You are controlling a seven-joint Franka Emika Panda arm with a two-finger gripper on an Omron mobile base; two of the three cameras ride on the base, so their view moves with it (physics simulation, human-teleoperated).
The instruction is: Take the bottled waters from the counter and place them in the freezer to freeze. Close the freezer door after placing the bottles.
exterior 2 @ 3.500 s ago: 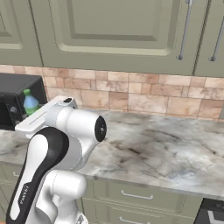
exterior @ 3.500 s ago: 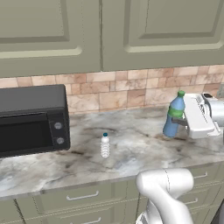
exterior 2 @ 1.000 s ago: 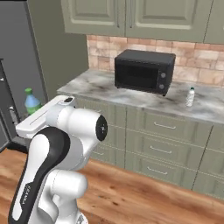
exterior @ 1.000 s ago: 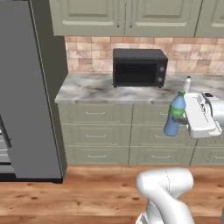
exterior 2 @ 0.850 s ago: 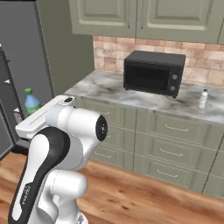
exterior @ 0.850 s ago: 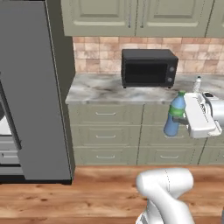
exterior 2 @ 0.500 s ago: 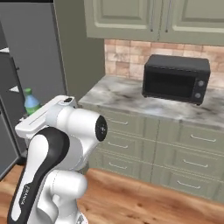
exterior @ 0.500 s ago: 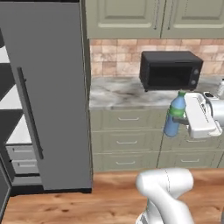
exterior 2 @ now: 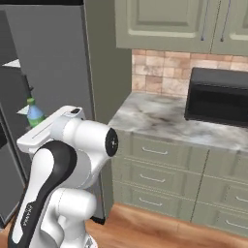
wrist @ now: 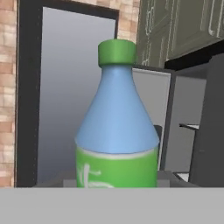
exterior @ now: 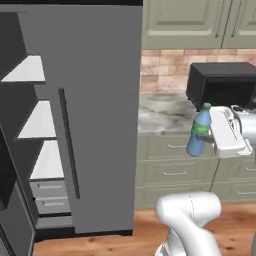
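A marbled worktop (exterior: 162, 115) runs beside the grey refrigerator, over green drawers. A black microwave (exterior: 222, 84) stands on it toward its back edge, against the brick wall.

- Apart from the word FRANKA on the robot arm, no text, brand, number or sign can be read in any of the views.
- The blue bottle (wrist: 117, 131) has a green label (wrist: 116, 168) with pale marks on it. These marks are too blurred to make out as letters.
- In the left base view the label on the same bottle (exterior: 198, 131) is only a thin green band, too small to show any writing.
- The black oven (exterior: 222, 84) on the counter (exterior: 162, 113) shows no readable buttons or display.
- The grey refrigerator (exterior: 95, 100) has a plain front with no badge or logo on it.
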